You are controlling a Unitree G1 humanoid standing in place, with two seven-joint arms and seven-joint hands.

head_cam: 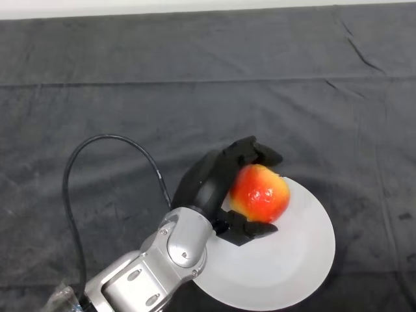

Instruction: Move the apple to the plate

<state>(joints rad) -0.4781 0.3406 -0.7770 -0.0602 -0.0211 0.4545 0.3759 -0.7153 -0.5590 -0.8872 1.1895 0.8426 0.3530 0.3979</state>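
A red and yellow apple point(260, 193) sits in my black left hand point(211, 184), over the upper left part of a white plate point(286, 257). The fingers point(257, 151) curl over the apple's top and the thumb point(250, 229) wraps under its near side. Whether the apple rests on the plate or hangs just above it I cannot tell. My silver-grey arm comes in from the lower left and covers the plate's left edge.
The dark cloth point(195, 84) covers the whole table, with a fold line running across it at the back. A pale strip shows along the far edge at the top.
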